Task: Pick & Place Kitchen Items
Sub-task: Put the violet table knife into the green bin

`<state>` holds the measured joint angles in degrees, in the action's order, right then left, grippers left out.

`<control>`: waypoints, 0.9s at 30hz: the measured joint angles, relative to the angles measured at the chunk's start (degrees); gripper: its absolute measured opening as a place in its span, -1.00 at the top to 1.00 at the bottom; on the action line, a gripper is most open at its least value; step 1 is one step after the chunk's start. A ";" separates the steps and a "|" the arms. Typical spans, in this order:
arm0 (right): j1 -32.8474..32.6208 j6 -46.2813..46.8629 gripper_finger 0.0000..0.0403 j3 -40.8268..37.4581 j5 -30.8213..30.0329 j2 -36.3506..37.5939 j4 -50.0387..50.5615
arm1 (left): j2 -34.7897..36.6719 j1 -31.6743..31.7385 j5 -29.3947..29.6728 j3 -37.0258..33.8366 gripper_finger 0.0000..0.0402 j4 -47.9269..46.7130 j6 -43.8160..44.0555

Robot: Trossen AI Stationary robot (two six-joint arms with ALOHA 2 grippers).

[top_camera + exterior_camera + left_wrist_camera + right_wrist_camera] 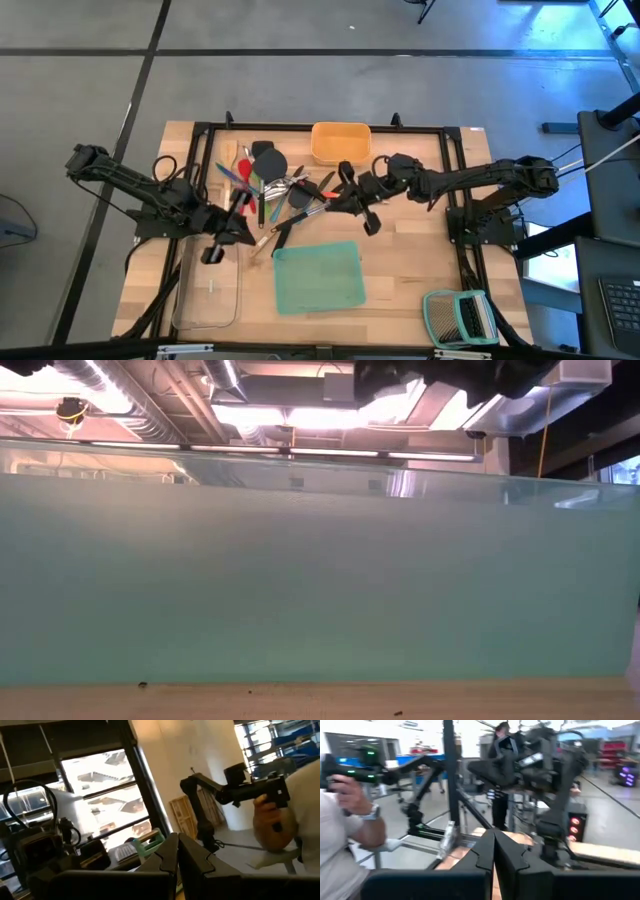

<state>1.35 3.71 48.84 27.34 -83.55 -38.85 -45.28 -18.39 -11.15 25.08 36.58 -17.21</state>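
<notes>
- Both arms hang above the table; the left gripper (213, 253) and right gripper (370, 222) have fingers pressed together, holding nothing visible.
- The kitchen items (272, 187) lie heaped between the yellow tray (340, 143) and teal tray (316, 277).
- Spread the fingers before descending; choose an outlying handle, clear of neighbours.

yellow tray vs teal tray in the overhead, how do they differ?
The yellow tray sits at the table's far edge, behind the utensil pile; the teal tray lies nearer the front, in the middle. The yellow tray is smaller than the teal tray. The yellow tray sits square to the table, while the teal tray is slightly turned. Both are rectangular and look empty.
</notes>
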 joint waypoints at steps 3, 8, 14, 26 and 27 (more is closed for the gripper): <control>-0.57 -0.11 0.96 0.00 1.97 0.00 -1.28 | 0.02 0.01 -0.01 0.00 0.98 0.02 -0.02; -1.18 -0.13 0.96 0.00 2.94 0.00 -1.47 | 0.02 0.56 -0.06 0.00 0.98 0.02 0.00; -1.18 -0.13 0.96 0.02 3.54 0.00 -1.66 | 0.02 1.47 0.05 0.00 0.98 -0.35 0.11; -2.07 -0.84 0.96 1.11 14.83 0.00 -2.17 | 0.02 1.75 9.61 0.04 0.98 -2.62 1.63; -2.24 -1.30 0.96 1.11 14.86 0.00 -2.21 | 0.00 1.75 10.24 0.04 0.98 -2.64 1.79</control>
<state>-0.89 2.41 49.95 42.20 -83.55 -41.06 -45.28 -16.64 -0.91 25.12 33.93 -15.43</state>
